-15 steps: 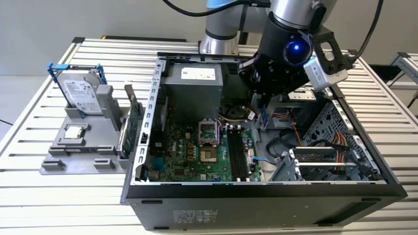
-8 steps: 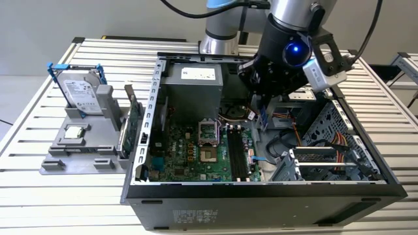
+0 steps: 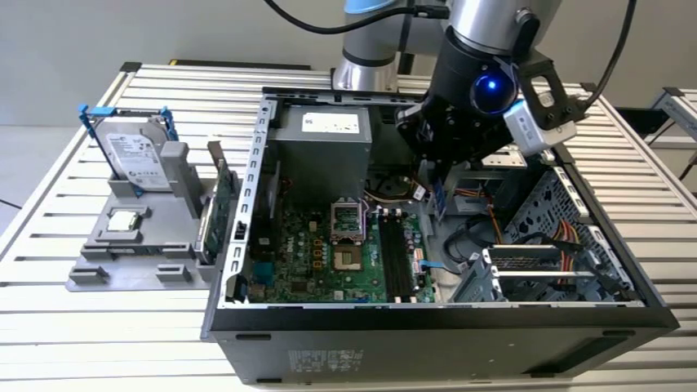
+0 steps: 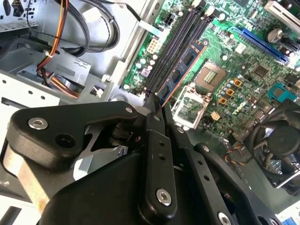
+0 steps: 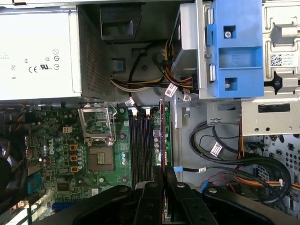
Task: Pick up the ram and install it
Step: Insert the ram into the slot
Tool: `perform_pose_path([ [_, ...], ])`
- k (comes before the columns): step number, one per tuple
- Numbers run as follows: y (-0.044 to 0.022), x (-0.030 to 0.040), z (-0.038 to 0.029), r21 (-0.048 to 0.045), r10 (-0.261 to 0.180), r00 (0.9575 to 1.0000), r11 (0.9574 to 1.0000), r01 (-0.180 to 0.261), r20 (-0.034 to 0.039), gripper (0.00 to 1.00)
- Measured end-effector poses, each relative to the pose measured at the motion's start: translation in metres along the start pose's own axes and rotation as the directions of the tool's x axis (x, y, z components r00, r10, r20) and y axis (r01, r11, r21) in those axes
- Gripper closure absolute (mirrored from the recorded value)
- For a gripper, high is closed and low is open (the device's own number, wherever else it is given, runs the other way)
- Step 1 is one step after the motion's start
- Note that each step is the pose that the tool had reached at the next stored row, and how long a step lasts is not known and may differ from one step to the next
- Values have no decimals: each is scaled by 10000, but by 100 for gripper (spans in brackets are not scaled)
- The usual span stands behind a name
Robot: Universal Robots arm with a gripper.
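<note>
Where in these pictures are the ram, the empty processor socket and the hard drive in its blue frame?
ram (image 4: 182, 70): second wrist view, on its chip-bearing face.
processor socket (image 5: 101, 158): first wrist view, on its square middle.
hard drive (image 3: 139, 158): exterior view, on its labelled face.

We see the open computer case (image 3: 436, 327) lying on the tabletop (image 3: 65, 318), motherboard (image 3: 316, 261) inside. At the exterior view's left stands a holder (image 3: 136, 261) carrying a hard drive (image 3: 136, 155) and a card (image 3: 221, 214).
</note>
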State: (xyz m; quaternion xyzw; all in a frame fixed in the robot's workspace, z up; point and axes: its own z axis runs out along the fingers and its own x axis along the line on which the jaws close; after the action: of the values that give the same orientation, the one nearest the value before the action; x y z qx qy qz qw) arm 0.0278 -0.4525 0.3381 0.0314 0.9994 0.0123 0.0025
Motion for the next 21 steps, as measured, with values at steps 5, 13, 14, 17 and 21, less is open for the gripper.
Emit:
perform_pose_path([
  [5,-1,0,19,34,0,10000,10000,0,2,100],
  [13,-2,0,49,108,0,10000,9999,0,7,100],
  [14,-2,0,53,118,0,10000,9999,0,7,100],
  [17,-2,0,68,144,-1,10000,9999,1,9,100],
  [21,-2,0,86,180,-1,10000,9998,1,11,100],
])
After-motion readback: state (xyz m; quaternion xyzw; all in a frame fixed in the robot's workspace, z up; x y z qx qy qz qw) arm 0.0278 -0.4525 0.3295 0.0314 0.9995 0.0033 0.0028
